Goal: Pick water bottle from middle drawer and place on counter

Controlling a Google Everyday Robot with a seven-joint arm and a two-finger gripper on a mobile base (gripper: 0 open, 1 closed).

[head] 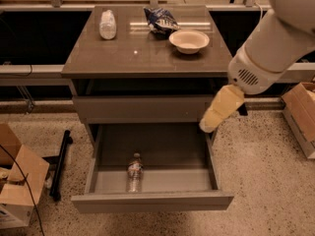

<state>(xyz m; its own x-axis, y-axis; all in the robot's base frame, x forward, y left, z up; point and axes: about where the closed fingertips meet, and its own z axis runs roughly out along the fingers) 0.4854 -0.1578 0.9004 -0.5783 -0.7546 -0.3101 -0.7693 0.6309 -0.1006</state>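
The water bottle [134, 171] is a small clear bottle with a dark label band. It lies on its side on the floor of the middle drawer [152, 201], near the front panel and left of centre. The drawer is pulled fully out. My gripper [208, 125] hangs from the white arm at the right. It is above the drawer's back right corner, just in front of the cabinet face, well apart from the bottle. The glossy counter [142, 58] tops the cabinet.
On the counter stand a squat white bottle [107, 24], a blue chip bag [160, 18] and a pale bowl [189, 41]. The upper drawer front [142, 108] is shut. Cardboard boxes sit on the floor at left [19, 186] and right [302, 112].
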